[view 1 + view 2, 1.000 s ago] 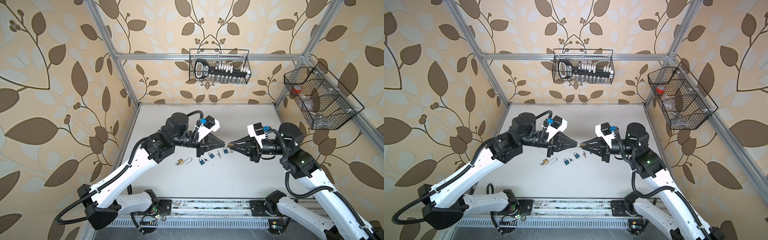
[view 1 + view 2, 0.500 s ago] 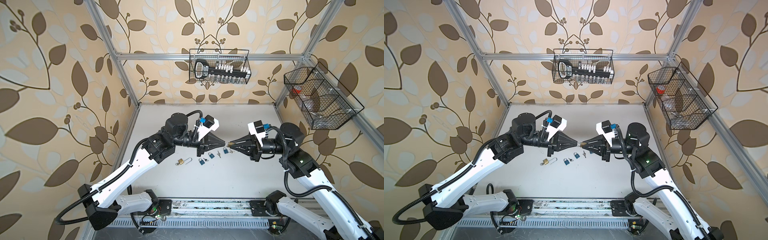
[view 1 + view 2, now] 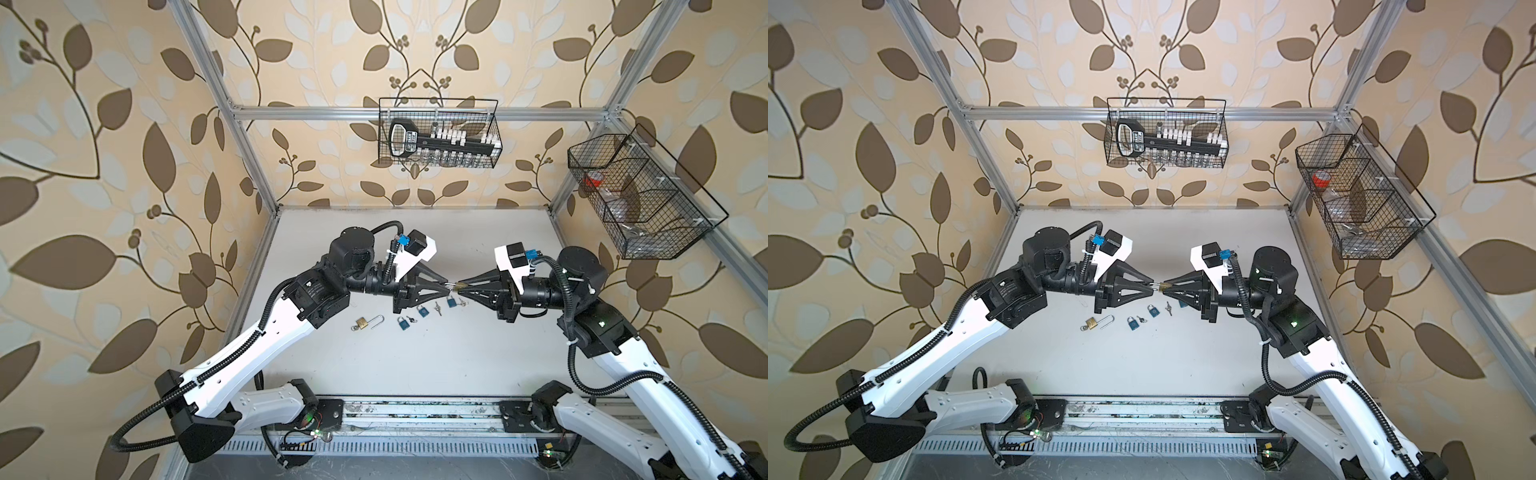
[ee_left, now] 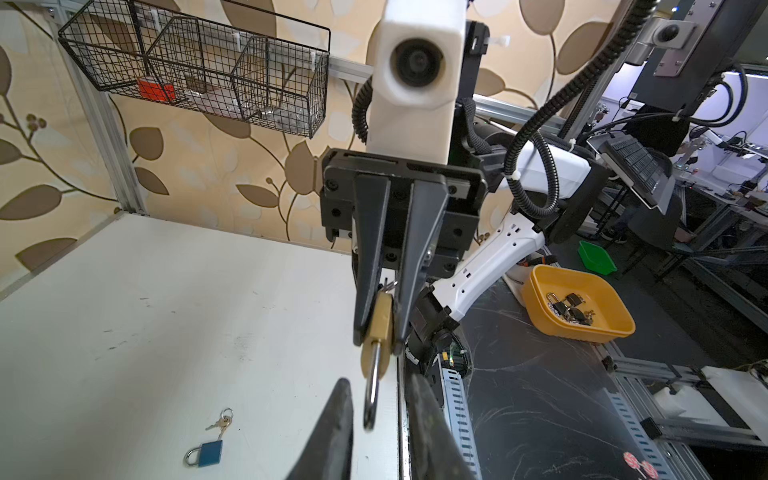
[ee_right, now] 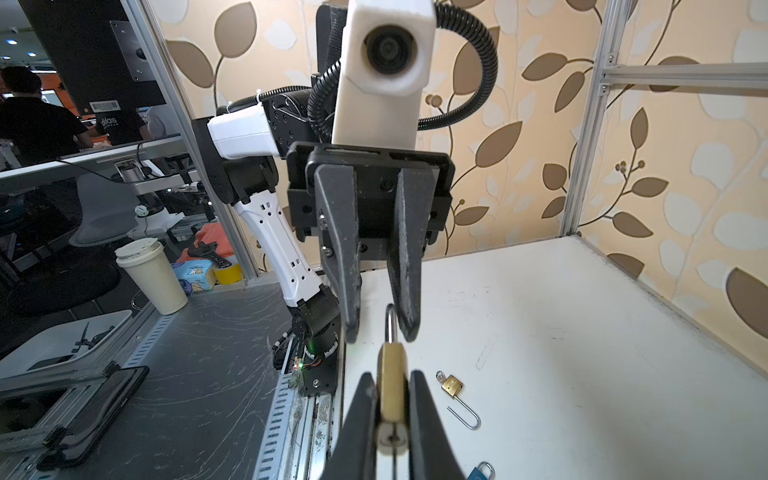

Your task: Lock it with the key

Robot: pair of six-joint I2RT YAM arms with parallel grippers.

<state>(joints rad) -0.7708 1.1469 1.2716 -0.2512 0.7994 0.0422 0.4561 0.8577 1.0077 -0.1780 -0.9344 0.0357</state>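
Above surface (image 3: 415,365) centre, we see left end effector (image 5: 378,332) just parted narrowly off shackle (image 4: 372,390); right end effector (image 4: 380,338) alone clamps brass padlock (image 5: 390,386); we judge shackle pushed home

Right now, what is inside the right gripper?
The right gripper is shut on a small brass padlock; its silver shackle sticks out into the open left gripper. The padlock's flat sides are covered.
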